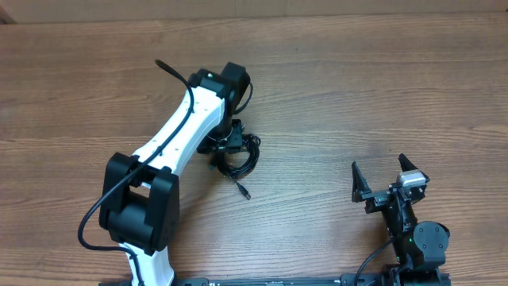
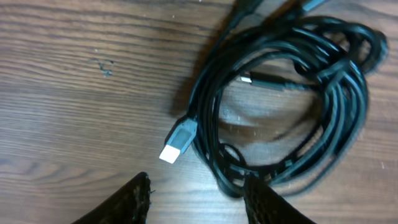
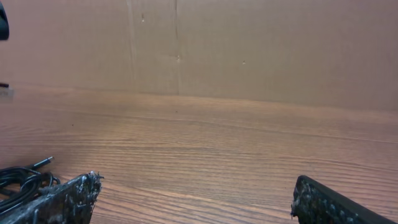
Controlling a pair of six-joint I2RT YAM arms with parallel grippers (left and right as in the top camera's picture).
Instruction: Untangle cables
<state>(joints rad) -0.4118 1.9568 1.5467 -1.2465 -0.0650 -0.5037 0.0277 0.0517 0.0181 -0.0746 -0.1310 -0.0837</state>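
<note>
The cables (image 2: 292, 106) lie as one coiled black bundle on the wooden table, with a white-tipped plug (image 2: 176, 144) sticking out on the coil's left. My left gripper (image 2: 198, 190) hovers just over the coil's near edge, half open. Bare wood shows between its fingers, and the right finger (image 2: 261, 202) overlaps the coil's rim. From overhead, the left gripper (image 1: 226, 147) hovers above the bundle (image 1: 244, 159), and one loose plug end (image 1: 244, 191) trails toward the front. My right gripper (image 1: 379, 165) stands wide open and empty at the right front, far from the cables (image 3: 22, 177).
The white left arm (image 1: 171, 139) reaches diagonally across the table's left half. A brown cardboard wall (image 3: 249, 43) stands behind the table's far edge. Bare wood table (image 1: 357, 87) lies between the two arms.
</note>
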